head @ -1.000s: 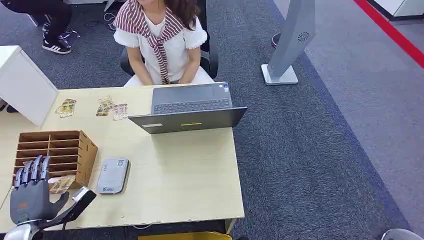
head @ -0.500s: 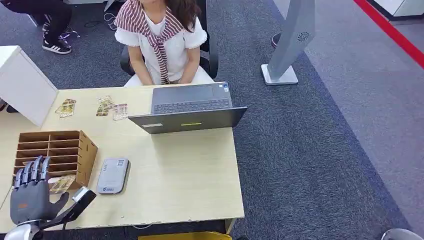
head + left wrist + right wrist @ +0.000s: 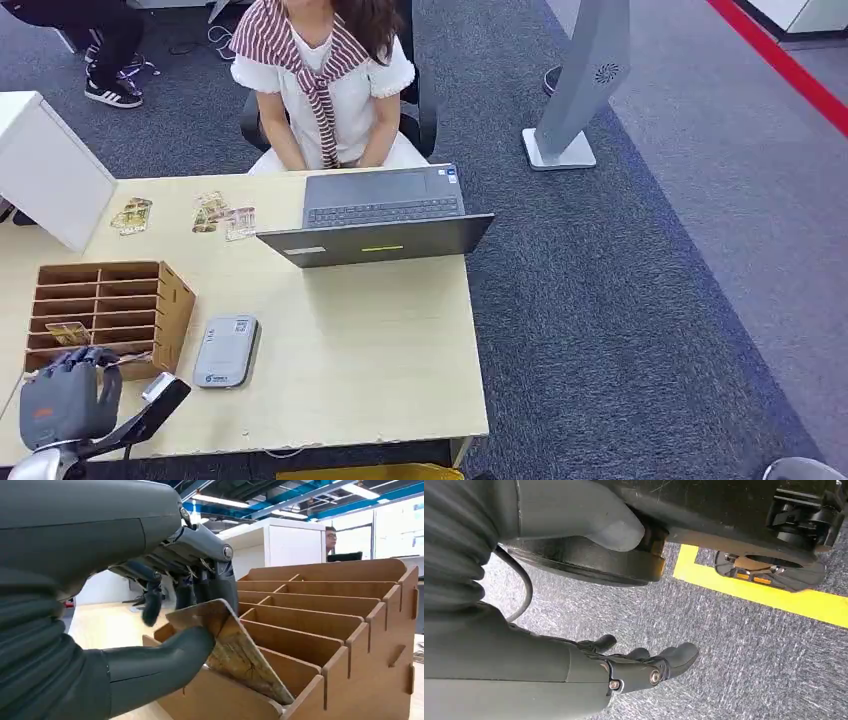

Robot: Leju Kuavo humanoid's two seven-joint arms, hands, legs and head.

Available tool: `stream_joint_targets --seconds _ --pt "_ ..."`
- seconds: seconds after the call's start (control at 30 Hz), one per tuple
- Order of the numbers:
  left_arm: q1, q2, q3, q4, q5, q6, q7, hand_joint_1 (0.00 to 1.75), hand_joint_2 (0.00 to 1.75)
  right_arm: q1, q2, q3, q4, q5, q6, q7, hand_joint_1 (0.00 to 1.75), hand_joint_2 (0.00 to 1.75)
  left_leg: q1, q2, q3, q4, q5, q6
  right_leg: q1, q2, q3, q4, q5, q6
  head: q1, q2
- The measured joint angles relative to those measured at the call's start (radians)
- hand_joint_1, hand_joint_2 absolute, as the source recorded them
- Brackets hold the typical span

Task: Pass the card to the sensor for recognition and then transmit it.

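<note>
Early stage. Left robot hand (image 3: pixel 165 625) pinches worn yellowish-brown card (image 3: pixel 240 652) between thumb and fingers, card's lower end in front slot of slotted wooden card rack (image 3: pixel 125 300) on pale wooden counter (image 3: pixel 370 350). Right robot hand (image 3: pixel 644 667) hangs empty, fingers apart (above carpet). Left: lift out, present to grey flat card sensor (image 3: pixel 226 351) beside rack, hand over.

desk (image 3: pixel 380 340) | rack (image 3: pixel 110 310) | reader (image 3: pixel 225 351) | laptop (image 3: pixel 380 215) | loose cards (image 3: pixel 225 217)
</note>
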Motion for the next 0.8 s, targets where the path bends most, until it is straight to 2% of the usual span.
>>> stream_joint_targets --seconds 0.8 --pt "0.0 0.001 0.0 0.0 0.027 -0.016 -0.006 1.75 1.75 0.0 -0.001 -0.007 0.0 0.016 0.0 -0.007 0.0 1.75 0.0 0.0 0.0 0.0 0.0 0.0 0.0 0.0 0.0 0.0 0.0 0.0 0.0 0.0"
